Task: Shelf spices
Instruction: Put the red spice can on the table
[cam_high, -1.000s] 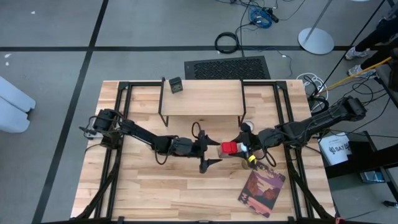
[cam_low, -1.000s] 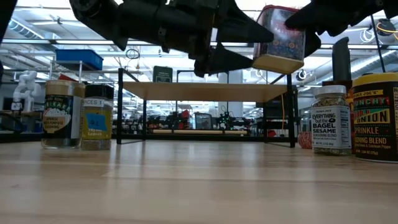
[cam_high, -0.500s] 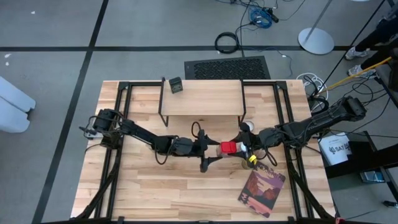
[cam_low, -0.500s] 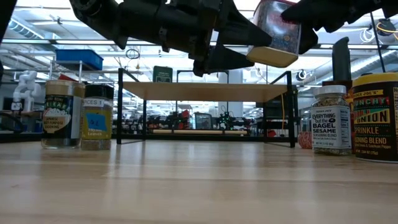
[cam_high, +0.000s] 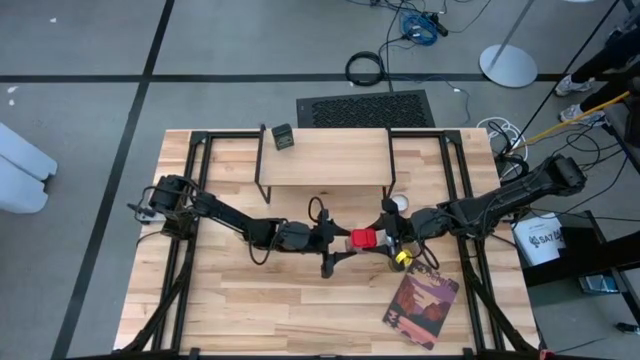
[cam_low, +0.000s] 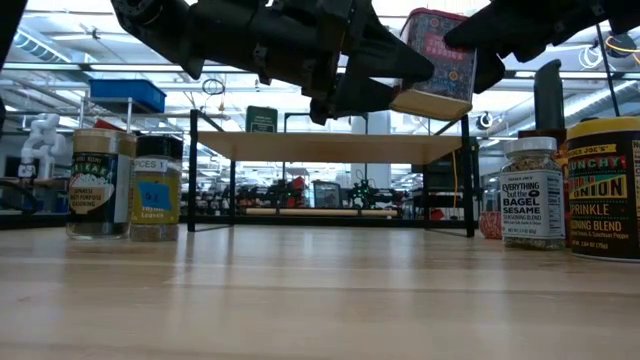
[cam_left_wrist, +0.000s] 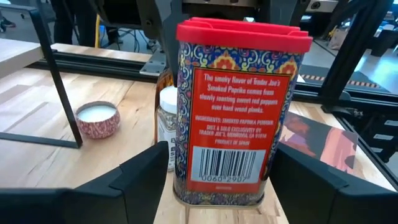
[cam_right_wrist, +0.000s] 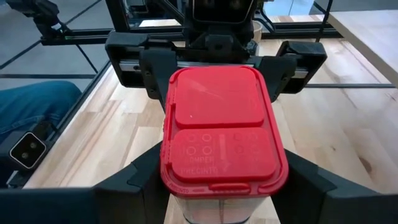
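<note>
A patterned spice tin with a red lid (cam_high: 365, 238) hangs in the air in front of the shelf (cam_high: 325, 157), a pale plank on thin black legs. My right gripper (cam_high: 385, 239) is shut on the tin from the right. Opposite it, my left gripper (cam_high: 343, 246) is open. Its fingers stand on either side of the tin (cam_left_wrist: 230, 112), with narrow gaps showing. A small dark jar (cam_high: 283, 137) stands on the shelf's top at its far left corner. My right gripper pinches the tin between its two fingers, on the two narrow sides just under the red lid (cam_right_wrist: 177, 200). The fingers come nearly level from the table's right. The tin (cam_low: 438, 62) is lifted clear of the table and stands almost upright.
On the table to the right stand a sesame-seasoning jar (cam_low: 532, 192), a yellow onion tin (cam_low: 603, 187) and a yellow-topped jar (cam_high: 403, 256). A small white-filled pot (cam_left_wrist: 97, 119) stands nearby. Two jars (cam_low: 98, 182) (cam_low: 157, 187) stand at the left. A reddish book (cam_high: 421, 307) lies near the front right.
My left gripper's fingers have drawn closer together around the tin without taking hold. My right gripper has carried the tin a little toward the left gripper. The tin tipped on the way and now stands almost upright again.
</note>
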